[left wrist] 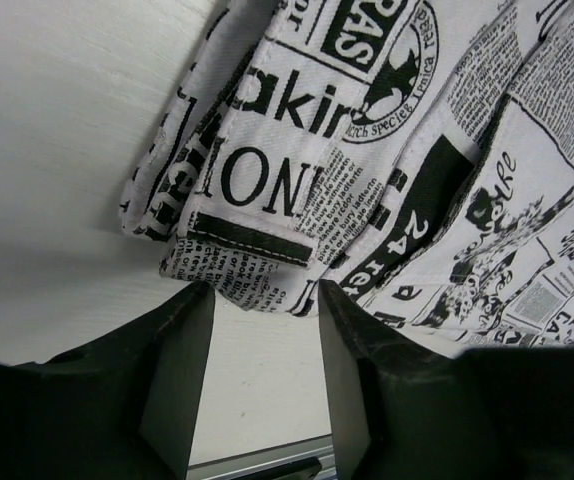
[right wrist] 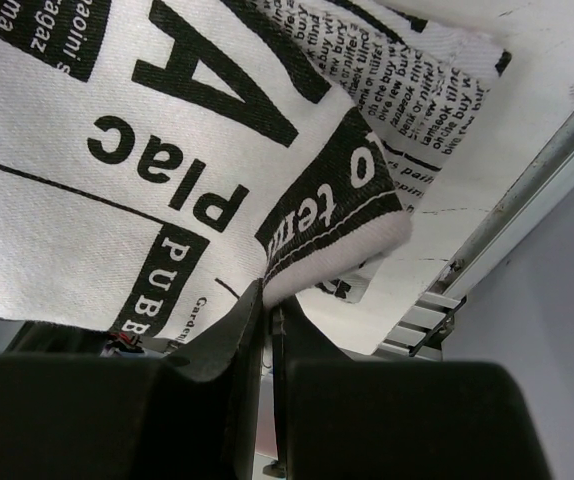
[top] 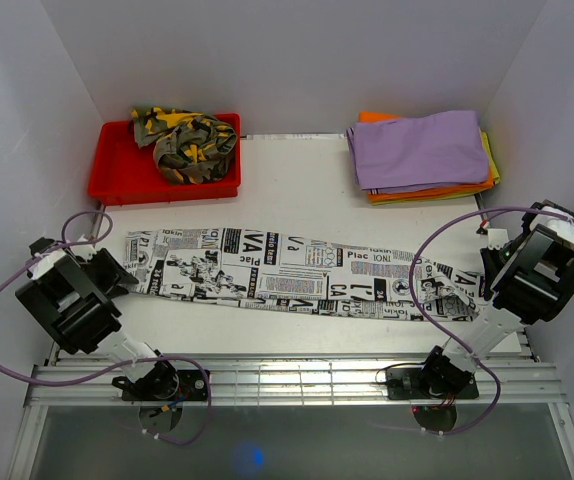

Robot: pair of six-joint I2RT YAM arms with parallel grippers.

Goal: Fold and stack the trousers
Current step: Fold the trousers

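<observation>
Trousers (top: 297,275), newsprint pair, lying stretched along the tabletop (top: 297,190) between both hands. Right hand (right wrist: 265,300) pinching one end thinly; left hand (left wrist: 264,292) standing part-wide, cloth edge just ahead, nothing gripped. Risk: thin pinch slipping free on lifting, or left hand catching only the top layer.

A white tabletop (top: 297,195) fills the middle of the room. Plain white walls stand round it on three sides. At about 11 o'clock sits a red tray (top: 110,165) with low sides, pushed close to the back wall. At about 1 o'clock lies a neat pile of folded cloths (top: 422,148). The top one is purple. An orange cloth (top: 417,197) peeks out under it, and a bit of yellow shows at the right side. At 6 o'clock, shiny metal rails (top: 297,380) run along the near edge.
</observation>
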